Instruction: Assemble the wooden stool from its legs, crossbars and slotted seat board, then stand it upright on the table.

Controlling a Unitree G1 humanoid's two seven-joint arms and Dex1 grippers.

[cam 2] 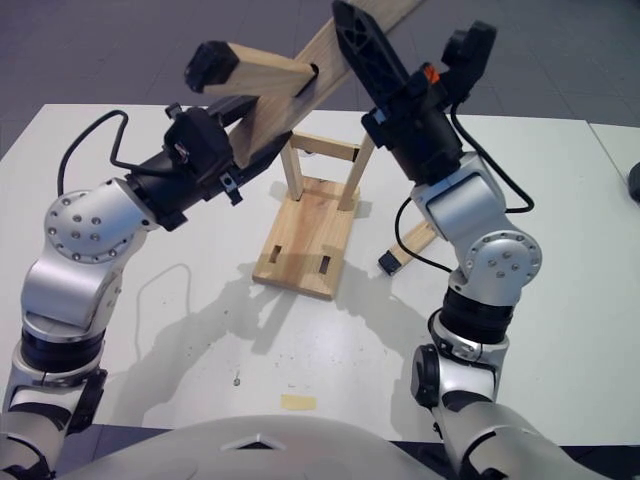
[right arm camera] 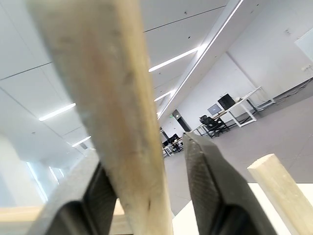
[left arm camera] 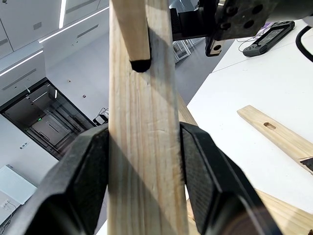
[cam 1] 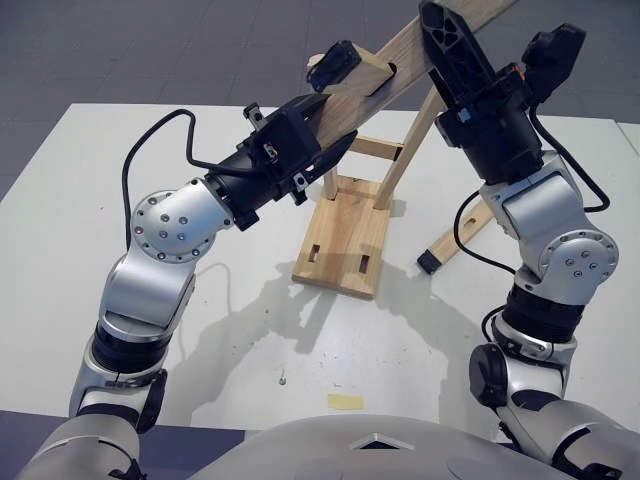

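A long wooden leg (cam 1: pixel 405 50) slants up over the table. My left gripper (cam 1: pixel 325 125) is shut on its lower end, my right gripper (cam 1: pixel 455 45) is closing on its upper part. A short crossbar (cam 2: pixel 265 68) with a black cap sticks out of the leg's slot (left arm camera: pixel 139 63). The left fingers (left arm camera: pixel 83 176) press both sides of the leg; the right fingers (right arm camera: pixel 208 186) are still closing around it. Below, the slotted seat board (cam 1: pixel 345 240) lies flat with two legs (cam 1: pixel 398 155) standing in it, joined by a crossbar (cam 1: pixel 375 147).
Another leg (cam 1: pixel 462 238) with a black foot lies on the white table (cam 1: pixel 120 180) right of the board. A small screw (cam 1: pixel 283 379) and a scrap of tape (cam 1: pixel 345 402) lie near the front edge. A black controller (left arm camera: pixel 269 36) sits far off.
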